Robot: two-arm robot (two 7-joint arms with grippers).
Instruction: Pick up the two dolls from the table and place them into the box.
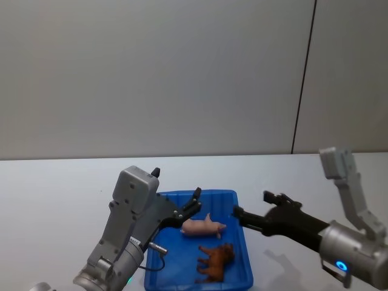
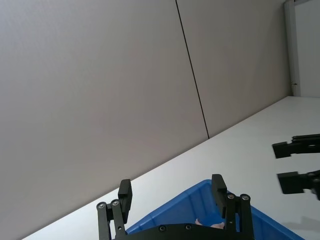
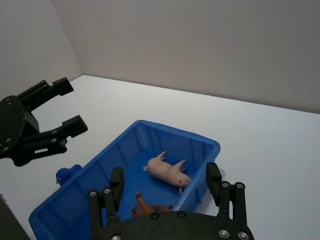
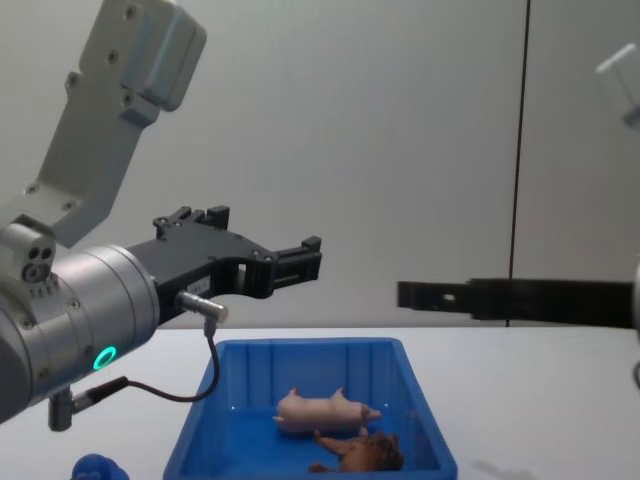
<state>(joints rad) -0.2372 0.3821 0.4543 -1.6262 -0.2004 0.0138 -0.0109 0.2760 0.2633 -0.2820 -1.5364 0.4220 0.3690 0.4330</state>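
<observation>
The pale pink pig (image 1: 203, 227) lies on its side inside the blue box (image 1: 242, 267), and the brown lion (image 1: 215, 262) lies just nearer to me in the same box. My left gripper (image 1: 193, 206) hovers open over the box's far left part, holding nothing. From the right, my right gripper (image 1: 251, 205) reaches in above the box's right rim, open and empty. The right wrist view looks down on the pig (image 3: 167, 172), the lion (image 3: 145, 206) and the box rim (image 3: 175, 131). In the chest view both grippers (image 4: 312, 256) (image 4: 405, 295) hang well above the pig (image 4: 325, 410).
A small round blue object (image 4: 95, 467) sits on the white table (image 1: 60, 182) just left of the box, seen too in the right wrist view as the blue object (image 3: 64, 175). A grey wall stands behind the table.
</observation>
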